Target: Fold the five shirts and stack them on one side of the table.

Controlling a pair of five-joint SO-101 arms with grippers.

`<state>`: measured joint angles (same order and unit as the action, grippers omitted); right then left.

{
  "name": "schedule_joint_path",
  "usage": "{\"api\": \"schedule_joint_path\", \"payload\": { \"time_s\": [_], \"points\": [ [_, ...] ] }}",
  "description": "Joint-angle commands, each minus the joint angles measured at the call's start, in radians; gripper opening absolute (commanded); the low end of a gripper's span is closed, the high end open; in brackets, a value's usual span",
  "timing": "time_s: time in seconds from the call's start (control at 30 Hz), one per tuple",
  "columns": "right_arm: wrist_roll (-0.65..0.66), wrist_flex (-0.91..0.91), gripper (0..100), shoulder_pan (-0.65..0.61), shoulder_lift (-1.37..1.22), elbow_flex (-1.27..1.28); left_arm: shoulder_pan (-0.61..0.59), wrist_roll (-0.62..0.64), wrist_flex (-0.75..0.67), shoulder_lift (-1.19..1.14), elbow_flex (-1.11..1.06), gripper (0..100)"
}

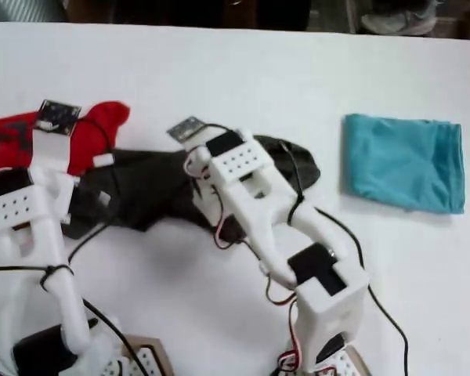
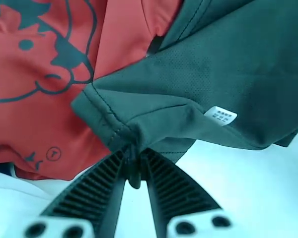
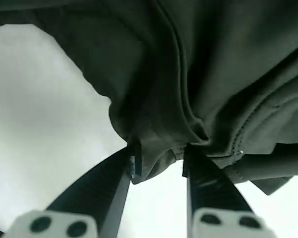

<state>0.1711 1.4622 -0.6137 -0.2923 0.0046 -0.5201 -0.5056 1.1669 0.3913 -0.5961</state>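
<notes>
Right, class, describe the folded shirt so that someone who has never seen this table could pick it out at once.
Start at the white table seen from above, then look to the side away from the heap of unfolded clothes. There, alone, lies the teal shirt. Unlike the crumpled black shirt and red shirt, it is folded into a flat, neat rectangle.

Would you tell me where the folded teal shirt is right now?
In the high view, the folded teal shirt lies on the table at right, apart from the black shirt.
</notes>
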Motion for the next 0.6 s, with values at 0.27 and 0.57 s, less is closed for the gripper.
{"api": "schedule_joint_path", "payload": {
  "time_s": [0.27,0.57],
  "points": [
    [0.0,-0.018,14.2,-0.027,0.056,-0.043,-0.005,-0.008,-0.012,0.023,0.012,3],
    [0.0,-0.125,14.4,0.059,0.054,-0.035,-0.008,-0.008,-0.011,0.025,0.012,3]
  ]
}}
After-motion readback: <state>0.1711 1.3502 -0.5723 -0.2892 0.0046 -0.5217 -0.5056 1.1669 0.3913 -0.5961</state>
